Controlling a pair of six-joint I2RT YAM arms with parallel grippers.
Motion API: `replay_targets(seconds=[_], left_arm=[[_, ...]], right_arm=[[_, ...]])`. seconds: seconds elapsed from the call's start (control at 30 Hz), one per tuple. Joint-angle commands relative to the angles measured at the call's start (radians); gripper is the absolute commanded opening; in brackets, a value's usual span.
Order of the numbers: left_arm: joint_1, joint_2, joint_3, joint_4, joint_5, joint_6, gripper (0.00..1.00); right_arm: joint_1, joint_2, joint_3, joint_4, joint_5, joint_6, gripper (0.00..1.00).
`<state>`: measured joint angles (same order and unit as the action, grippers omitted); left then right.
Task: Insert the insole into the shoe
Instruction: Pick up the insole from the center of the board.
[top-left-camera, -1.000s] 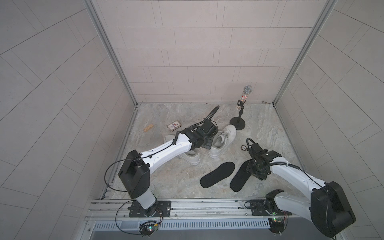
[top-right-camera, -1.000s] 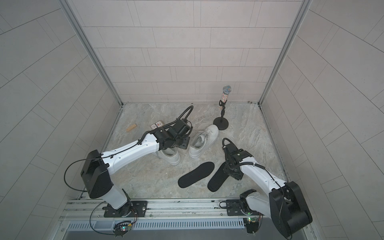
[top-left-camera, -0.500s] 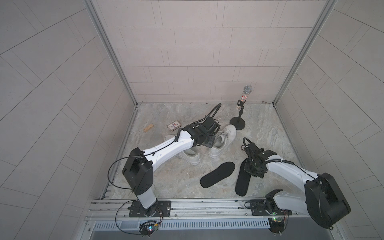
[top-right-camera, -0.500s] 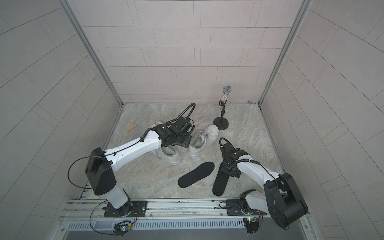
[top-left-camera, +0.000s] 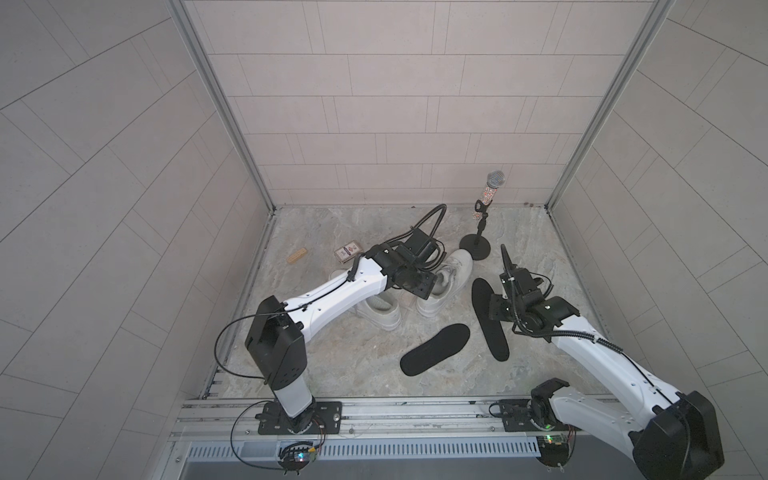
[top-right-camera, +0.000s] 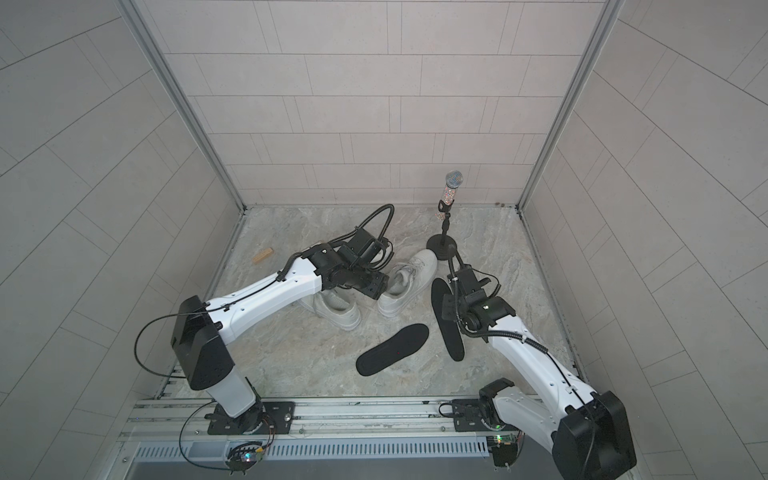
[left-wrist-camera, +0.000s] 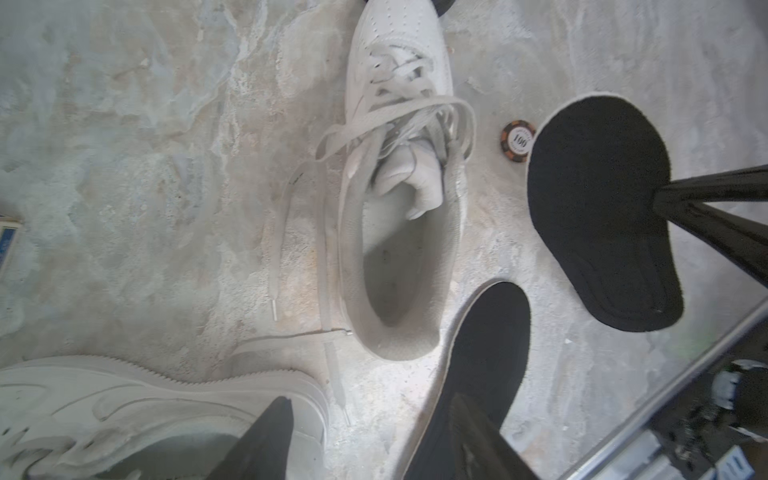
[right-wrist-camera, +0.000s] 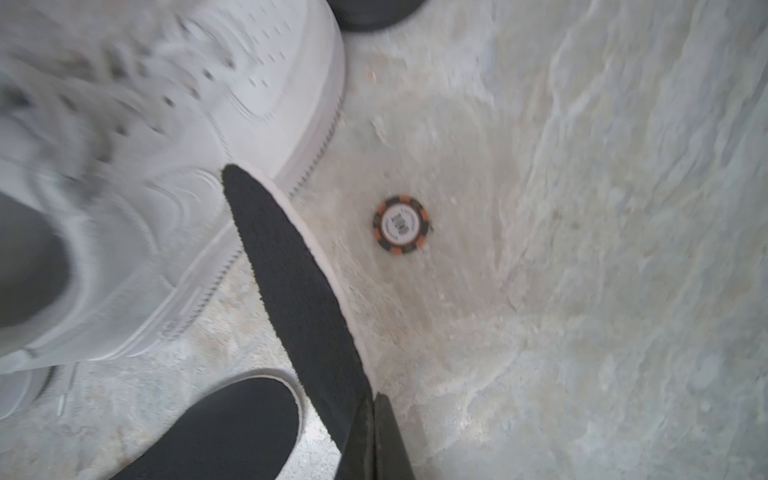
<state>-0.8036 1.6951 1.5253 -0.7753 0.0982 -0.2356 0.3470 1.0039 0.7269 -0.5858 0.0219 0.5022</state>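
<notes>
Since a second ago, your right gripper (right-wrist-camera: 374, 401) has closed and tipped the insole (right-wrist-camera: 291, 282) up off the floor (top-left-camera: 353, 365), swinging it round to run alongside the shoe (top-left-camera: 446, 282). Your left gripper (left-wrist-camera: 368, 440) has shifted only slightly.

The right jaws are pressed together on one long edge of the insole, about midway along it. The insole is black and fuzzy on top with a thin white rim beneath. It stands tilted on edge and tapers away past the fingertips toward the shoe's sidewall. Whether its tip touches the sole, you cannot tell. On the far side of the insole from the shoe, an orange-and-black poker chip (right-wrist-camera: 401, 224) lies flat on the floor. Close to the jaws on the shoe's side, the second insole (top-left-camera: 436, 349) lies flat, black face up.

Your left jaws stand apart with nothing between them, hanging just short of the shoe's heel. The shoe is white and upright, with its laces loose and trailing and its tongue crumpled into the mouth. Its grey bed is bare. The second shoe (left-wrist-camera: 124, 407) sits under one left finger, and the second insole's end lies under the other.

Farther out, a microphone stand (top-left-camera: 482, 224) rises beyond the shoe's toe. A card box (top-left-camera: 348, 252) and a wooden block (top-left-camera: 297, 255) lie well apart from both jaws.
</notes>
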Motion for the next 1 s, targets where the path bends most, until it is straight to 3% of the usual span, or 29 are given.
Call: replay_targets(seconds=[0.0, 0.27, 0.57, 0.83, 0.97], left_arm=[[0.038, -0.032, 0.032, -0.019, 0.113, 0.093, 0.71], [0.096, -0.066, 0.048, -0.012, 0.354, 0.34, 0.79], [0.2, -0.024, 0.108, -0.12, 0.465, 0.507, 0.79], [0.205, 0.024, 0.121, -0.175, 0.451, 0.576, 0.78], [0.206, 0.041, 0.126, -0.19, 0.512, 0.576, 0.77]], right_arm=[[0.009, -0.044, 0.017, 0.007, -0.034, -0.134, 0.0], [0.135, -0.065, 0.034, 0.184, -0.172, -0.246, 0.0], [0.224, 0.074, 0.106, 0.282, -0.272, -0.355, 0.0], [0.259, 0.129, 0.158, 0.302, -0.349, -0.432, 0.0], [0.273, 0.148, 0.174, 0.315, -0.357, -0.443, 0.0]])
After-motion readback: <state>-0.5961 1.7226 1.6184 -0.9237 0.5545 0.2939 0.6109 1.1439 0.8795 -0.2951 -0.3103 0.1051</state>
